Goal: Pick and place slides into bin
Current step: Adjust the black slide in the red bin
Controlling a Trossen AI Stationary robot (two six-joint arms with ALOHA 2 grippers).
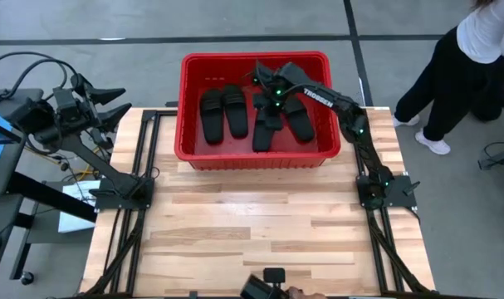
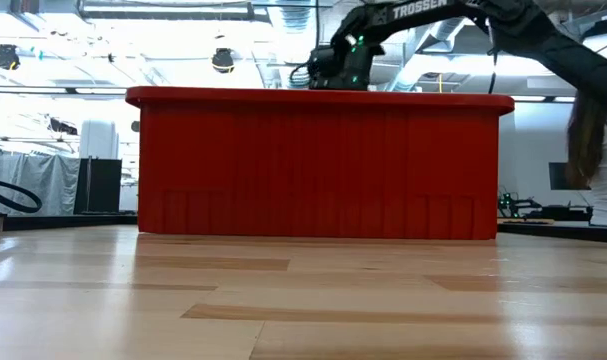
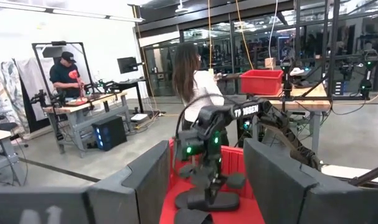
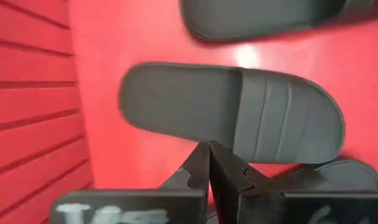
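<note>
Right gripper (image 4: 208,163): fingers pressed together, holding nothing, inside the bin (image 1: 189,112).
Slide (image 4: 232,115): just beyond the fingertips, lying crosswise.
Left gripper (image 1: 110,104): parked half open, well away.

Robotics lab or workshop, big open hall. Grey concrete floor (image 1: 235,21) with dark lines, exposed ducts (image 2: 443,35) and ceiling lights overhead. Workbenches (image 3: 83,106) with equipment, glass partition walls (image 3: 195,50), another red bin (image 3: 261,81) on a far rig (similar setup). 2 people (image 3: 195,87) standing around.

Four slides (image 1: 235,111) – one red bin (image 1: 189,108), two arms
</note>
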